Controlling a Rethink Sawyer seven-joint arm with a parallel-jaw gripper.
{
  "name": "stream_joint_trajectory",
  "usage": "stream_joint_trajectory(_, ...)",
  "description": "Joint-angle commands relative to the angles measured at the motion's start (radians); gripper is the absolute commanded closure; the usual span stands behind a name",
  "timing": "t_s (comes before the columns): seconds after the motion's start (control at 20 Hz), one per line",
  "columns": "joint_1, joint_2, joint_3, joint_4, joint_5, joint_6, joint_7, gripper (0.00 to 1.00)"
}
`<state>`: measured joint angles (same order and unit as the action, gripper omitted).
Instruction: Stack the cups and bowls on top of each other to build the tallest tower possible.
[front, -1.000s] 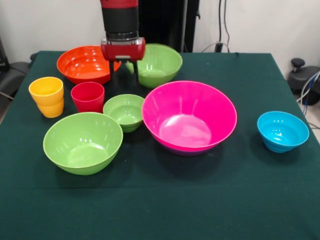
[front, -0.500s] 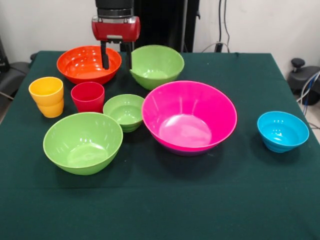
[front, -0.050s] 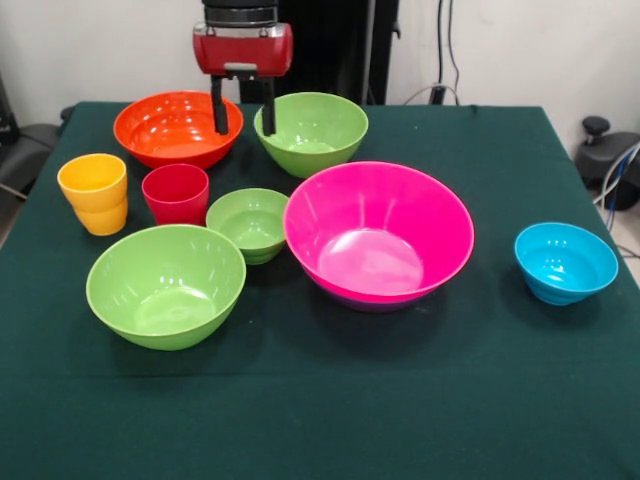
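Released pincer (front, -0.050s: 244, 112) is hovering between orange bowl (front, -0.050s: 170, 125) and far green bowl (front, -0.050s: 312, 130); one finger should be entering inside the chosen rim.

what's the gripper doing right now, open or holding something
Gripper: open and empty, fingers spread, hanging between the orange bowl and the far green bowl.

Dark green tablecloth (front, -0.050s: 330, 420) covers the table, lying flat across it with faint creases. Pale wall (front, -0.050s: 520, 50) fills the background. At one o'clock, thin cables (front, -0.050s: 443, 45) hang against the wall. At three o'clock, beyond the cloth's edge, a black knobbed object (front, -0.050s: 597, 140) stands near more cabling (front, -0.050s: 618, 180).
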<state>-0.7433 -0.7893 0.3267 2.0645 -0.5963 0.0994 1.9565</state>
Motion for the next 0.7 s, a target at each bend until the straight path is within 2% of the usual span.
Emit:
stream_joint_trajectory(0.05, 0.07, 0.065, 0.026, -0.033, -0.004, 0.043, 0.052, 0.0)
stream_joint_trajectory(0.4, 0.097, 0.112, 0.01, -0.109, -0.003, 0.058, 0.041, 0.0)
stream_joint_trajectory(0.7, 0.064, 0.118, 0.037, -0.108, -0.001, 0.069, 0.018, 0.0)
